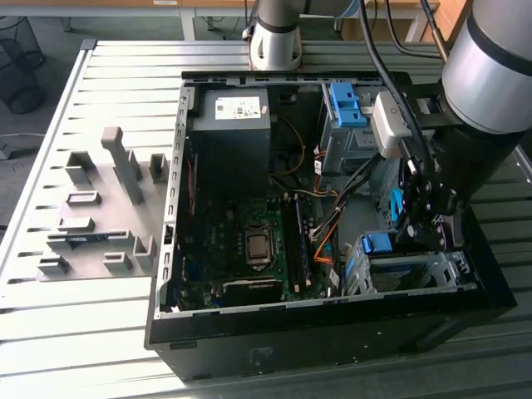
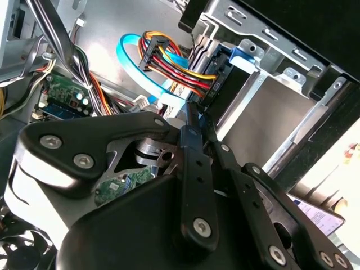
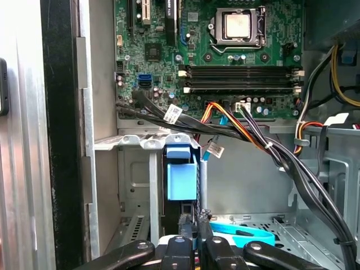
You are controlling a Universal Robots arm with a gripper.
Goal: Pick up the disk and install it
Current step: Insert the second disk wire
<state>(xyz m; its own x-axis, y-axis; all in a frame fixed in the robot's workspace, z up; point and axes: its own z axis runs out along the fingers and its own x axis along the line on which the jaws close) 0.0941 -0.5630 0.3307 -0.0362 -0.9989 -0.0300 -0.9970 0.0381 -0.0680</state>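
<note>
Disk (image 3: 181,179) stands on edge in the drive cage (image 3: 140,143) at the front corner of the open computer case (image 1: 332,328), directly ahead of the hand (image 3: 193,220), its long axis running straight away from the fingertips toward the motherboard (image 3: 225,50). Hand is sunk into the cage from above, fingers drawn together against the disk's near edge, nothing between them as far as I can judge.

Slatted table (image 1: 100,83) w/ PC case (image 1: 332,328), grey fixture (image 1: 100,216).
</note>
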